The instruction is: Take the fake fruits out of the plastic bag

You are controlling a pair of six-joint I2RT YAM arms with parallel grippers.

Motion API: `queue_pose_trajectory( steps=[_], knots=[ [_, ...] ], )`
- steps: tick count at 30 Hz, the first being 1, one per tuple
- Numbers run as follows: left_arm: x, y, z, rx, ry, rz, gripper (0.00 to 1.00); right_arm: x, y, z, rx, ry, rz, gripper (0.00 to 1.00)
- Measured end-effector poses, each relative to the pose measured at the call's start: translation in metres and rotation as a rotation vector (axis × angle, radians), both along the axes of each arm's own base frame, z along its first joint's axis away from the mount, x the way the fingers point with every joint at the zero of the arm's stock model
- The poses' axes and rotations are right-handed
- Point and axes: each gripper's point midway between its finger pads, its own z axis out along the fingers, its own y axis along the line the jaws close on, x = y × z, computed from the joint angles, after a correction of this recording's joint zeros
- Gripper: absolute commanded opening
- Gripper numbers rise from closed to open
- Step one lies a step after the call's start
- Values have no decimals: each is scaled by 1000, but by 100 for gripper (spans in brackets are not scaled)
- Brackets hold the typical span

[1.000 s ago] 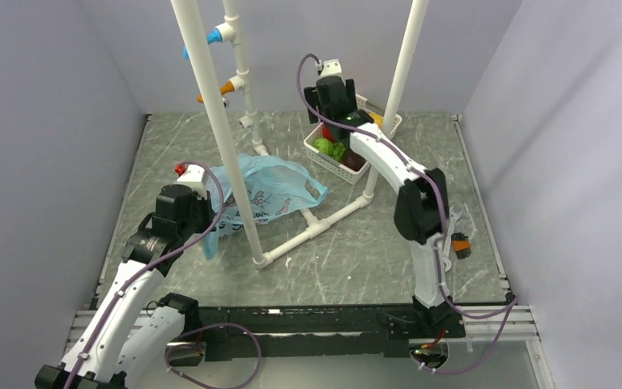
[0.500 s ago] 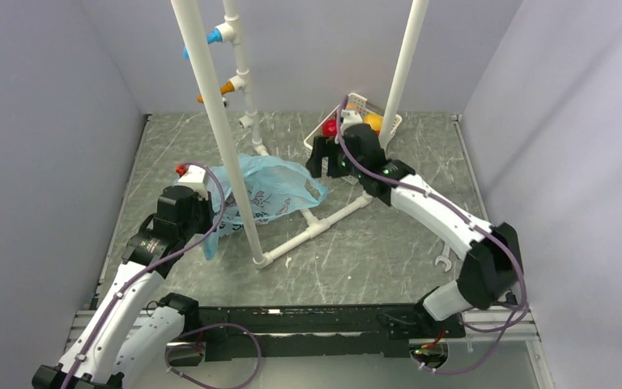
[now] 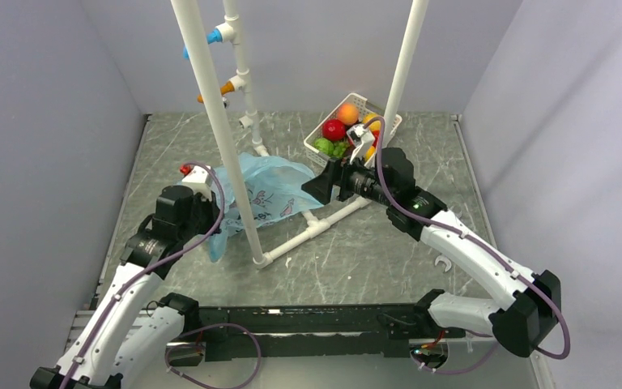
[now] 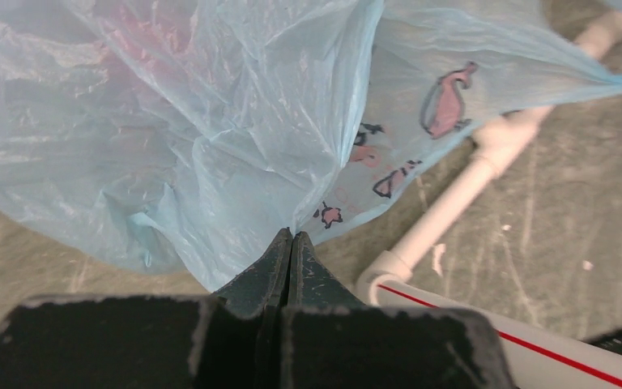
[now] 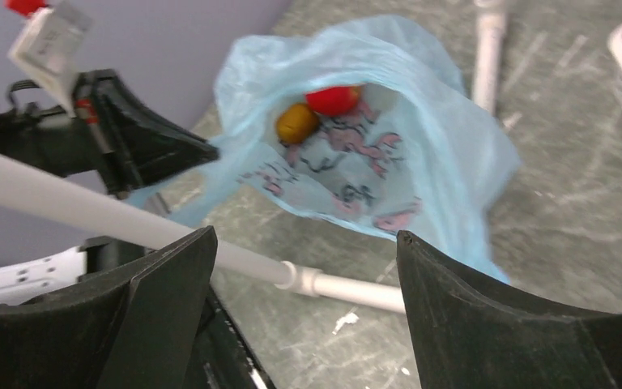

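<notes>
Pinches the plastic bag at its eight-o'clock edge with the left claw, fingers pressed flat together on a fold of the thin blue film. Holds the right claw wide open and empty, pointing toward nine o'clock, right at the bag's mouth; cannot tell whether a fingertip brushes the film. Finds the bag lying on the tabletop at about ten o'clock from centre in the top view, slumped against the white pipe frame, one upright pipe crossing in front of it. Sees, through the mouth in the right wrist view, two fake fruits deep inside on the printed panel: a red fruit and, just beside it at eight o'clock, an orange fruit. Places the white basket at one o'clock, holding a second red fruit, a peach-orange fruit and green fruits.
</notes>
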Motion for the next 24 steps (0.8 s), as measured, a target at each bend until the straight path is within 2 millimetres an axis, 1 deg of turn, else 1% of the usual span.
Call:
queue_pose_trajectory(
  steps=[1,3,5,7,8,9,11,14,17,19,21,24],
  knots=[
    [-1,-5,3,-22,1,-16,0,-5,5,9,36,-17,38,84],
    [-3,-14,13,-69,-7,-45,0,-8,11,14,66,-19,70,82],
    [-4,-20,27,-107,-26,-65,0,-12,25,18,111,-11,122,80],
    [-6,-24,41,-138,-52,-78,0,-16,39,13,127,10,164,78],
    [-7,-25,48,-150,-64,-85,0,-19,48,8,128,29,185,78],
    [-9,-26,53,-161,-71,-90,0,-23,57,2,126,45,207,77],
    [-13,-28,57,-174,-80,-102,0,-32,73,-10,119,75,244,74],
    [-19,-27,57,-182,-71,-106,0,-43,96,-24,114,97,289,68],
    [-26,-25,51,-176,-56,-104,0,-42,113,-39,100,105,297,62],
    [-30,-21,44,-162,-36,-93,0,-32,126,-52,86,113,287,57],
    [-33,-15,36,-138,-8,-68,0,-17,141,-67,71,126,275,57],
    [-34,-9,23,-105,44,-38,0,0,160,-92,43,146,263,57]
  ],
)
